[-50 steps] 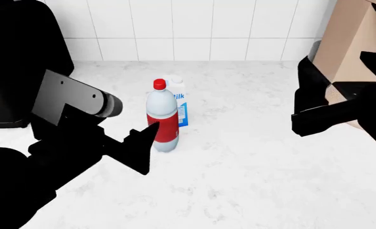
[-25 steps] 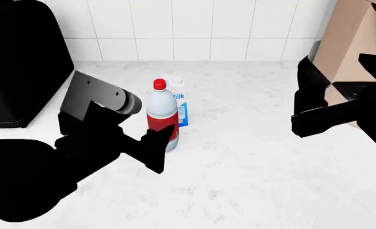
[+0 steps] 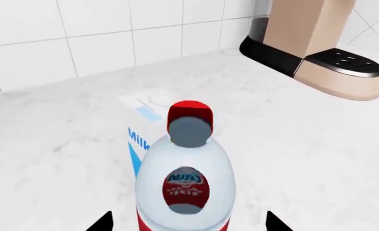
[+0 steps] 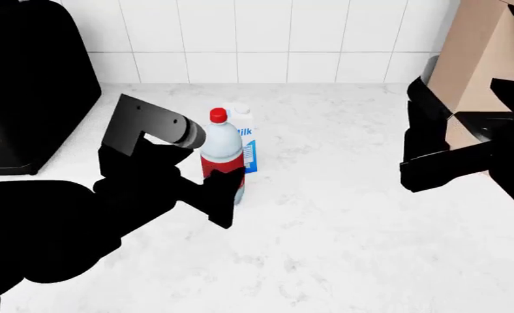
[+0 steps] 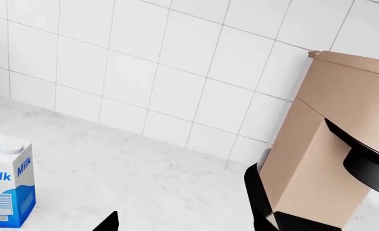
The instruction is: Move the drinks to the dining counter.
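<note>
We are observing the clear plastic bottle standing upright just left of centre in the head view, on the white marbled counter. Its red cap is closed; the body looks pale and clear, and we cannot tell what fills it. The red label is showing white lettering, too blurred to read. The milk carton is standing right behind the bottle, nearly touching it (white with blue panels, round white cap on the gable); "Milk" is reading clearly in blue on its sides, and small print lower down is illegible.

The left gripper is sitting at the bottle's lower body; in the left wrist view its two dark fingertips are spread wide on either side of the bottle, not touching. The right gripper is hanging at the right edge of the head view, well apart from both drinks; its fingertips are standing apart, holding nothing. A tan-and-black appliance is occupying the counter's right end, against the white tiled wall.
</note>
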